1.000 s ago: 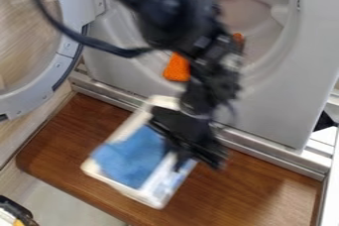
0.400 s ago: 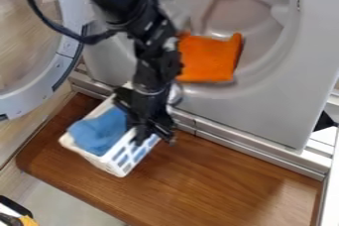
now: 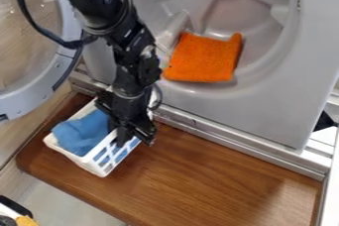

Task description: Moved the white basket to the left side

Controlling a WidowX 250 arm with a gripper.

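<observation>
In the bottom left corner, nearest the view's lower edge, a dark object with a yellow part (image 3: 27, 221) is sitting, partly cut off by the frame. Just beyond it, a pale surface (image 3: 56, 202) is running along the lower edge of the brown wooden board (image 3: 205, 180). On the left part of that board, the white basket (image 3: 91, 164) is standing at a slant, its openwork side facing the lower right. A blue cloth (image 3: 81, 133) is lying inside it, bunched towards the left (one bit is lapping up to the rim).

Over the basket's right side, the black gripper (image 3: 134, 136) is hanging down; how far open it is, and whether it is holding the rim, I cannot tell. The black arm (image 3: 106, 14) is slanting in from the top edge, with a dark cable (image 3: 41, 28) curving beside it.

Behind the board, a metal rail (image 3: 255, 150) is stretching along the grey machine (image 3: 278, 101). An orange cloth (image 3: 206, 59) is resting in its round opening, while the round door (image 3: 33, 98) is standing open on the left.
</observation>
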